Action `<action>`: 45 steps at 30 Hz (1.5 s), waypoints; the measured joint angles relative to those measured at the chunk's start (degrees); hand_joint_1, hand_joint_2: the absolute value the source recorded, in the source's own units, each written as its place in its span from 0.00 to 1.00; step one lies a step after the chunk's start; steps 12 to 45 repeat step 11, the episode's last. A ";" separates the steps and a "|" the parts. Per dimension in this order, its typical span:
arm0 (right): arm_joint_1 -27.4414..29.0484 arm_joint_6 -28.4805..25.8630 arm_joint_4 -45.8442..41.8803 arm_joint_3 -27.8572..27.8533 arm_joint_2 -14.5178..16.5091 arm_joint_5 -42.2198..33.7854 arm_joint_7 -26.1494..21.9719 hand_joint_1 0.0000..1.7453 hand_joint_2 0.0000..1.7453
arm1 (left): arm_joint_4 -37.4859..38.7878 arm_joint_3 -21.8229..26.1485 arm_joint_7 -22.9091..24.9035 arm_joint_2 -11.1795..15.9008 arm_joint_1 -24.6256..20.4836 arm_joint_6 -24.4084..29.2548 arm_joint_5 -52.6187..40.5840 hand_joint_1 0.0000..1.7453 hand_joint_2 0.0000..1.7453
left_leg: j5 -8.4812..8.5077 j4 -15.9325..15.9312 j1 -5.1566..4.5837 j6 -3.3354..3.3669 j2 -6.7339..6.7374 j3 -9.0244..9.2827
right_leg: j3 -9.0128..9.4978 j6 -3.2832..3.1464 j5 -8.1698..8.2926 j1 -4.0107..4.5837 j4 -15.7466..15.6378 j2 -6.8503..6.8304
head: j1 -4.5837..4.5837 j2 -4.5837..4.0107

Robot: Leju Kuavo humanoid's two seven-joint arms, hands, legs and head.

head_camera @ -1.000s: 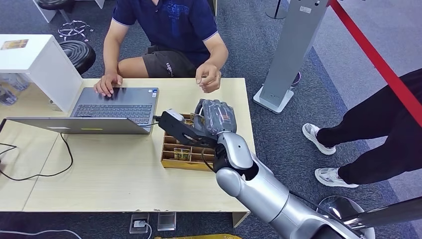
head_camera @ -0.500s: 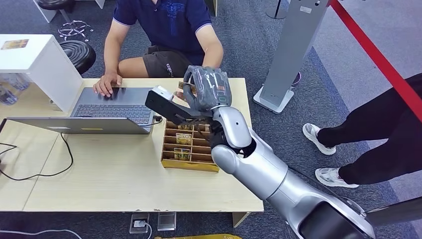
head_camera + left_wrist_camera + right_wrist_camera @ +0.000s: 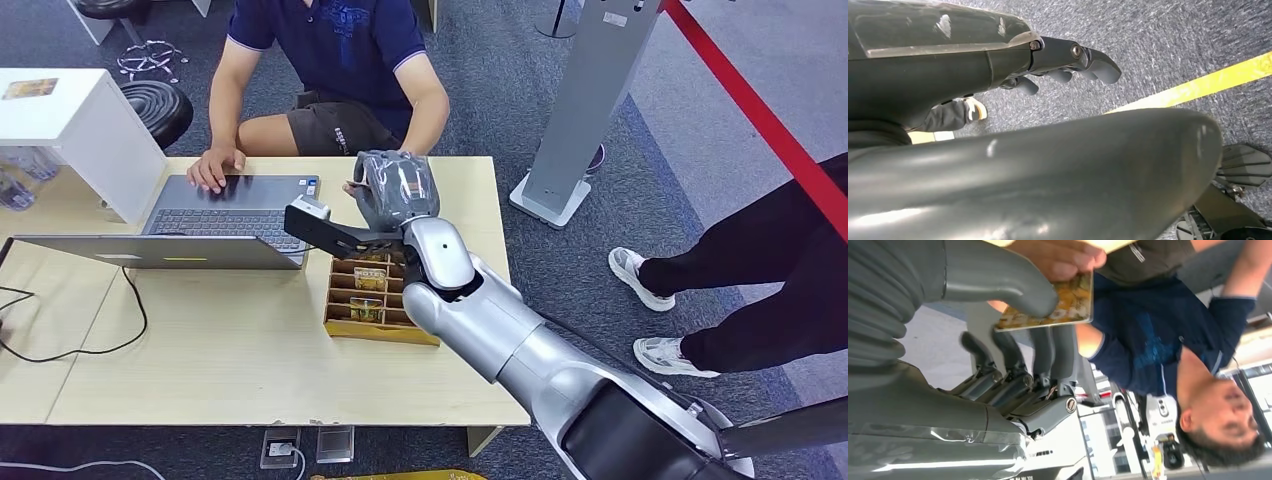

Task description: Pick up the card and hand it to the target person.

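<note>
Right wrist view gives you the clearest look: the right hand (image 3: 1013, 347) pinches the card (image 3: 1050, 307) between its thick grey thumb and darker fingers, while the person's hand (image 3: 1060, 257) grips the card's other edge. The card is flat, glossy, printed orange-yellow (artwork too blurred to read), its long axis running from hand to hand. From the head view, the exchange sits over the far edge of the pale wooden worktop (image 3: 250, 350), beyond the slotted card box (image 3: 375, 300). Your left hand (image 3: 1068, 62) hangs beside the body, fingers loosely curled, holding nothing.
</note>
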 joint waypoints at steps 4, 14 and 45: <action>-0.07 -0.05 3.39 0.47 0.85 -0.37 -0.82 0.00 1.00 | 0.00 -0.24 -0.21 0.00 0.05 -0.51 -0.07 0.00 0.00 | 0.00 0.00 0.00 0.00 0.00 0.01 | 0.00 0.00 0.00 0.00 0.00 0.00 | -0.02 0.01; -0.61 -1.28 7.17 1.07 2.09 -0.87 -2.10 0.00 1.00 | 0.00 -0.25 -0.30 0.00 0.10 0.11 0.95 0.00 0.00 | 0.00 0.00 0.00 0.00 0.01 0.01 | -0.01 0.00 0.00 0.00 0.00 0.01 | -0.06 0.00; -0.61 -1.28 7.17 1.07 2.09 -0.87 -2.10 0.00 1.00 | 0.00 -0.25 -0.30 0.00 0.10 0.11 0.95 0.00 0.00 | 0.00 0.00 0.00 0.00 0.01 0.01 | -0.01 0.00 0.00 0.00 0.00 0.01 | -0.06 0.00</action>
